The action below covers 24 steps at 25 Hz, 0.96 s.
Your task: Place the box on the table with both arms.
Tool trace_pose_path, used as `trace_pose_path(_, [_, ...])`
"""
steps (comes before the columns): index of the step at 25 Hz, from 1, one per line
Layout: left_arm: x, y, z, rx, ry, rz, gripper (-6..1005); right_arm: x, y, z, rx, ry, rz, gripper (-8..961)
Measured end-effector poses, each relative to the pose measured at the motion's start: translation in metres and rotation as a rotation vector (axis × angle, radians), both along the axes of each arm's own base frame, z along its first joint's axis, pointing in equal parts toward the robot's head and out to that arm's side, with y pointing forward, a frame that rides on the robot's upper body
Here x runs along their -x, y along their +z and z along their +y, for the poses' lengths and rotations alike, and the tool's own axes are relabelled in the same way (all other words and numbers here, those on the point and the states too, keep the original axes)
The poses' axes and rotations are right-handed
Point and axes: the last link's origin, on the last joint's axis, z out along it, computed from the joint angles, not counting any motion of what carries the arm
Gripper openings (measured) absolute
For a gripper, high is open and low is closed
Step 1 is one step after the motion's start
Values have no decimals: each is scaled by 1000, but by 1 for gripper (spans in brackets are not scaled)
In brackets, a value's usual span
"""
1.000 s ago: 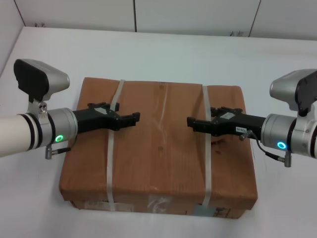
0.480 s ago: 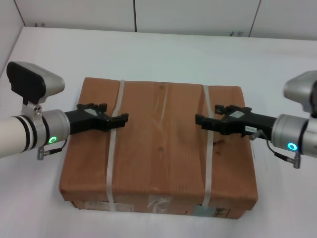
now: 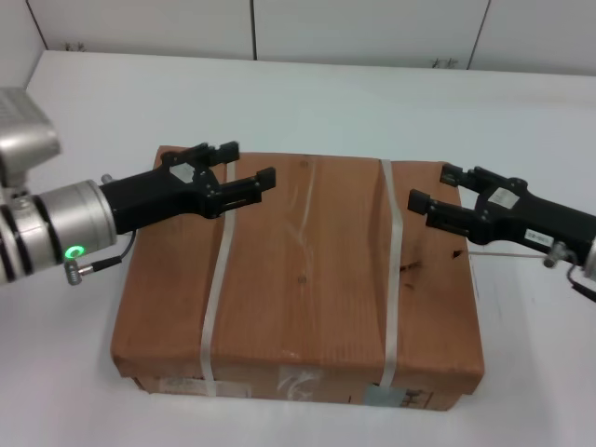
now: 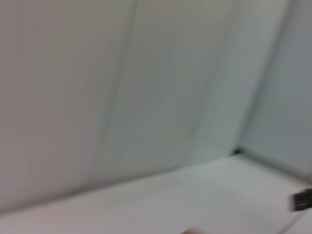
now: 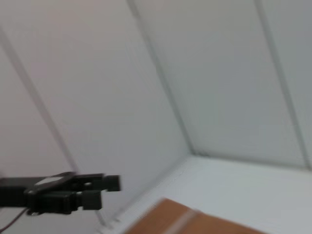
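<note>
Box (image 3: 303,279) lies flat on the table (image 3: 307,93), centre of the head view, long side facing the robot, labels along its 6 o'clock edge. Two white straps (image 3: 217,279) run from 12 to 6 o'clock across the lid, one left of centre, one right. Left gripper (image 3: 240,170) hangs above the box's 10 o'clock corner, fingers spread with open air between them, holding nothing. Right gripper (image 3: 433,188) hangs over the 2 o'clock area near the right strap, fingers likewise apart and empty. Neither looks to be touching the cardboard, though height above the lid is hard to read. The right wrist view catches a corner of the box and the left gripper farther off; the left wrist view shows mostly wall and table. Judgement: box is stiff, broad and probably of some weight, too wide for one gripper; cardboard skin is smooth and could slip, and the lid may dent under point pressure. Best hold is by the two short sides at 9 and 3 o'clock, pressed inward together; the straps look thin and could slide. Box seems already set down.
</note>
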Motion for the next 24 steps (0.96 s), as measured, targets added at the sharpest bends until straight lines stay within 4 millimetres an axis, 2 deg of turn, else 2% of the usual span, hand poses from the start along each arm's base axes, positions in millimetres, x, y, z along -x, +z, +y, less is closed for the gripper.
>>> trace_pose_path(5, [-17, 25, -26, 141, -255, -68, 797, 26, 18, -24, 86, 354, 1, 854])
trace_pose_path(9, [-29, 39, -39, 230, -406, -106, 797, 39, 26, -36, 192, 507, -1, 853])
trace_pose_path(14, [-32, 43, -45, 244, -462, -121, 797, 43, 30, -38, 183, 554, 8, 852])
trace_pose_path(24, [-32, 40, -48, 249, -466, -123, 797, 44, 30, -38, 174, 562, 11, 851])
